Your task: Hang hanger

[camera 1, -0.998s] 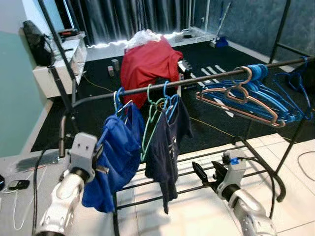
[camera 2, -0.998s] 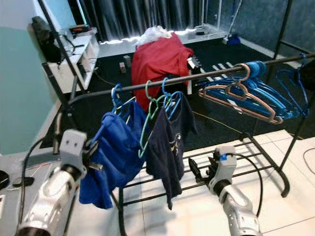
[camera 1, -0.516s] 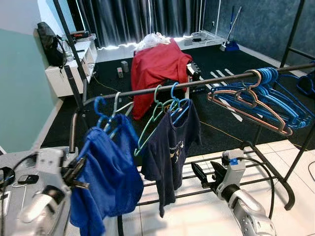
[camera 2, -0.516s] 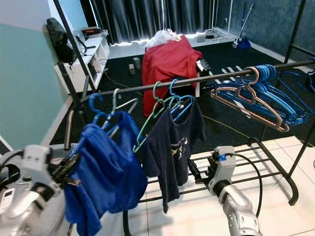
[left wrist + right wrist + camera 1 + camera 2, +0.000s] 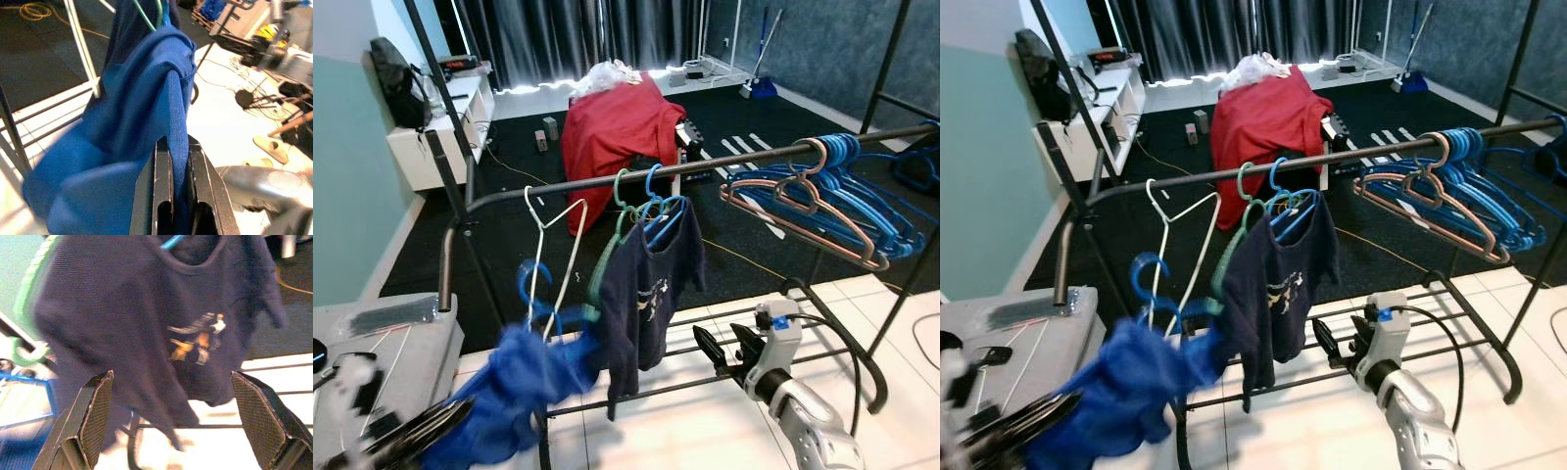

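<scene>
Left eye view: white tile floor (image 5: 705, 431) near, black carpet (image 5: 519, 206) beyond, dark curtains at back, red cloth (image 5: 612, 127) draped over something. Black clothes rail (image 5: 607, 179) across. Blue hanger (image 5: 536, 294) off rail, below it, carrying blue garment (image 5: 514, 387). Left gripper (image 5: 178, 196) pressed together, pinching blue garment. Right gripper (image 5: 173, 431) spread wide, facing navy shirt (image 5: 646, 294).

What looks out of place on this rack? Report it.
The blue garment is off the rail: it sags low, with its blue hanger hook well below the bar, pinched in the shut left gripper. A bare white hanger hangs where it might go. The navy shirt hangs properly.
</scene>
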`<state>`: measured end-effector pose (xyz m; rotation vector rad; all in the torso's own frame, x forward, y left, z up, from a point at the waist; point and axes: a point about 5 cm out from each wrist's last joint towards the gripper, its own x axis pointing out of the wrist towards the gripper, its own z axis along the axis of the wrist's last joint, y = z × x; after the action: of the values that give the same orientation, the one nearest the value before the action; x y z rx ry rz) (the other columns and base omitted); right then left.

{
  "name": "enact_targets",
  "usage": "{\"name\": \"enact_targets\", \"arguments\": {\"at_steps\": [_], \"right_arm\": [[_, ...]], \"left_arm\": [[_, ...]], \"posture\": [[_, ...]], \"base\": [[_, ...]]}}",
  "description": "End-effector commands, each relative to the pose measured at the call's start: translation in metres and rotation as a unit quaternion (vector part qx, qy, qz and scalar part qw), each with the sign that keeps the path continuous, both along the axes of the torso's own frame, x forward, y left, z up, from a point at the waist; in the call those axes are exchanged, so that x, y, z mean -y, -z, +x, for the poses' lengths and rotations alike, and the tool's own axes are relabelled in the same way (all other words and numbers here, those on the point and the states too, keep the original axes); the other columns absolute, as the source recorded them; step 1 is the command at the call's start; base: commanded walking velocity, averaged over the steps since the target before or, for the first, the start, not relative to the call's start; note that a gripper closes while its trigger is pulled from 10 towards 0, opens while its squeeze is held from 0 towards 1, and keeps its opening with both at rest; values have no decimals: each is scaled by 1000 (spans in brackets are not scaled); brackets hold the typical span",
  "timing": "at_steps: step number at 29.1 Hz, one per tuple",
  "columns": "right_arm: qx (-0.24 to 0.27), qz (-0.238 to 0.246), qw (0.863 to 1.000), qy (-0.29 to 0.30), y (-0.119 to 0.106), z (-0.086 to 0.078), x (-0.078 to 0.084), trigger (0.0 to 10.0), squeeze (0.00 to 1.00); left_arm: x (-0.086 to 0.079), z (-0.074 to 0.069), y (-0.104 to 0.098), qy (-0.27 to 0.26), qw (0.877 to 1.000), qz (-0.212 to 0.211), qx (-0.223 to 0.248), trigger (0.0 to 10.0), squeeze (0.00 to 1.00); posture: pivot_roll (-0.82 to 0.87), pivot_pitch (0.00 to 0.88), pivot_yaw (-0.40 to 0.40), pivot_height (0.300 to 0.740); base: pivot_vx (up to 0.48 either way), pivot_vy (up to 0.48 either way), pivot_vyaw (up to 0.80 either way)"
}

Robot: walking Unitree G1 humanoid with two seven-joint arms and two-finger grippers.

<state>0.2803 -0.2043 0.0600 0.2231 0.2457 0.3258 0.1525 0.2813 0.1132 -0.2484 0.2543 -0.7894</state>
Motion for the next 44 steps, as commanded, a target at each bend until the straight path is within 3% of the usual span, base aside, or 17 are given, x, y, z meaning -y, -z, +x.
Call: {"name": "enact_targets", "arguments": {"at_steps": [1, 2, 5, 6, 7, 13, 15, 22, 25, 26, 29, 30, 33, 34, 35, 37, 44], "right_arm": [[4, 16, 1000, -15, -3, 2, -6, 10000, 0], [7, 23, 1000, -19, -5, 2, -7, 10000, 0], [9, 28, 999, -22, -6, 2, -8, 10000, 0], [10, 29, 999, -25, -7, 2, -8, 10000, 0], [11, 32, 999, -29, -8, 2, -8, 10000, 0], [27, 56, 997, -54, -19, 2, -14, 10000, 0], [34, 64, 995, -70, -24, 1, -18, 10000, 0], [106, 172, 962, -183, -81, -9, -27, 10000, 0], [133, 181, 956, -189, -96, -7, -27, 10000, 0], [150, 177, 957, -176, -105, -1, -27, 10000, 0], [150, 177, 957, -176, -105, -1, -27, 10000, 0], [161, 166, 960, -157, -110, 5, -29, 10000, 0], [161, 166, 960, -157, -110, 5, -29, 10000, 0], [164, 153, 964, -145, -110, 9, -37, 10000, 0], [164, 153, 964, -145, -110, 9, -37, 10000, 0], [160, 149, 964, -153, -108, 8, -56, 10000, 0], [163, 162, 964, -132, -116, 10, -58, 10000, 0]], "left_arm": [[-3, 4, -16, 9, 1000, -6, 29, 3098, 0], [-4, 9, -26, 0, 999, -12, 52, 4549, 0], [-4, 12, -33, -5, 998, -18, 67, 4549, 0], [-1, 18, -39, -15, 996, -28, 79, 9686, 0], [7, 27, -45, -24, 995, -46, 85, 10000, 0], [57, 39, -53, 47, 985, -124, 111, 10000, 0], [62, 39, -54, 64, 982, -136, 115, 10000, 0], [29, 33, -77, 69, 974, -140, 165, 10000, 0], [21, 38, -84, 39, 973, -139, 179, 10000, 0], [20, 46, -87, 4, 972, -144, 184, 10000, 0], [20, 46, -87, 4, 972, -144, 184, 10000, 0], [26, 61, -83, -45, 971, -146, 184, 10000, 0], [26, 61, -83, -45, 971, -146, 184, 10000, 0], [42, 82, -73, -93, 965, -172, 172, 10000, 0], [42, 82, -73, -93, 965, -172, 172, 10000, 0], [85, 106, -64, -102, 958, -224, 150, 10000, 0], [111, 109, -70, -47, 956, -244, 158, 10000, 0]], "posture": [[-84, 0, 31, 740], [-84, 0, 31, 740], [-84, 0, 31, 740], [-86, 0, 32, 740], [-87, 0, 33, 740], [-107, 0, 45, 740], [-113, 0, 46, 740], [-118, 0, 49, 740], [-113, 0, 47, 740], [-107, 0, 42, 740], [-107, 0, 42, 740], [-106, 0, 42, 740], [-106, 0, 42, 740], [-108, 0, 40, 740], [-108, 0, 40, 740], [-115, 0, 44, 740], [-112, 0, 53, 740]], "base": [[0, 0, 0], [0, 0, 0], [0, 0, 0], [0, 0, 0], [0, 0, 0], [-107, 0, 0], [-358, 0, 0], [-175, 0, 0], [0, 0, 0], [-270, 0, 0], [-270, 0, 0], [0, 0, 0], [0, 0, 0], [0, 0, 0], [0, 0, 0], [0, 0, 0], [0, 0, 0]]}}
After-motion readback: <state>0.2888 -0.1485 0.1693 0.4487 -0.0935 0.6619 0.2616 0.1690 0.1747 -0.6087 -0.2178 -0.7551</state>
